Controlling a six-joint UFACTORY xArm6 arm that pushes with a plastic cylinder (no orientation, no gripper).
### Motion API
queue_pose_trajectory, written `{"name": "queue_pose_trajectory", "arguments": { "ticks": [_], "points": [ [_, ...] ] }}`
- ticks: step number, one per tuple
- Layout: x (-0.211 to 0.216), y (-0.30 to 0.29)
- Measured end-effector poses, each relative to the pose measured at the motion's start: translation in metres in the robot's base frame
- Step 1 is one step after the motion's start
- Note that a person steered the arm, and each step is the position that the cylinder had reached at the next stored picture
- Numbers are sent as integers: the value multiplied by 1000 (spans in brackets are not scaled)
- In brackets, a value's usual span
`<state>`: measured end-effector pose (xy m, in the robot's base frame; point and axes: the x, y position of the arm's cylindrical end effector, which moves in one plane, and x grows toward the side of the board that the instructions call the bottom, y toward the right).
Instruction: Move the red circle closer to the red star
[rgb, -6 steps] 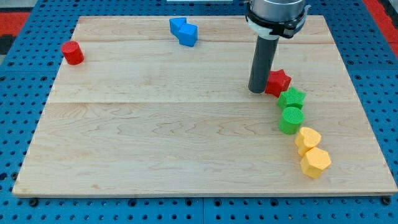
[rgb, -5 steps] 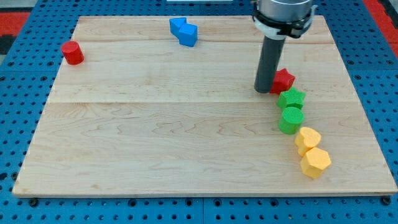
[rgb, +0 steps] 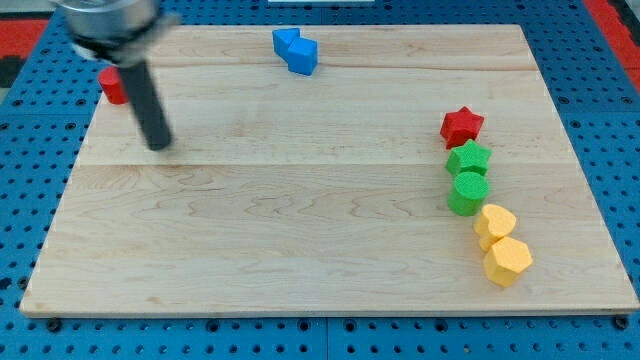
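The red circle (rgb: 113, 86) sits near the board's upper left corner, partly hidden behind my rod. The red star (rgb: 461, 126) sits at the board's right side, far from the circle. My tip (rgb: 158, 145) is blurred with motion and moves over the board just below and to the right of the red circle, apart from it.
A green star (rgb: 468, 158) and a green cylinder (rgb: 467, 192) lie directly below the red star. Two yellow blocks (rgb: 494, 223) (rgb: 508, 260) follow below them. Two touching blue blocks (rgb: 295, 50) sit at the top centre. The wooden board (rgb: 300, 230) lies on a blue pegboard.
My rod has swept from beside the red star across the board to the left, now near the red circle. The red star sits slightly further right than before. Other blocks have not moved.
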<state>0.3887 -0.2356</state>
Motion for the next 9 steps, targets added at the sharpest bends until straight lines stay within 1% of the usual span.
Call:
{"name": "queue_pose_trajectory", "arguments": {
  "ticks": [1,2,3,4,6,7,8,9],
  "points": [
    [-74,-62],
    [-82,-69],
    [-101,-69],
    [-148,-46],
    [-171,-48],
    [-127,30],
    [-93,123],
    [-66,168]
  ]
}}
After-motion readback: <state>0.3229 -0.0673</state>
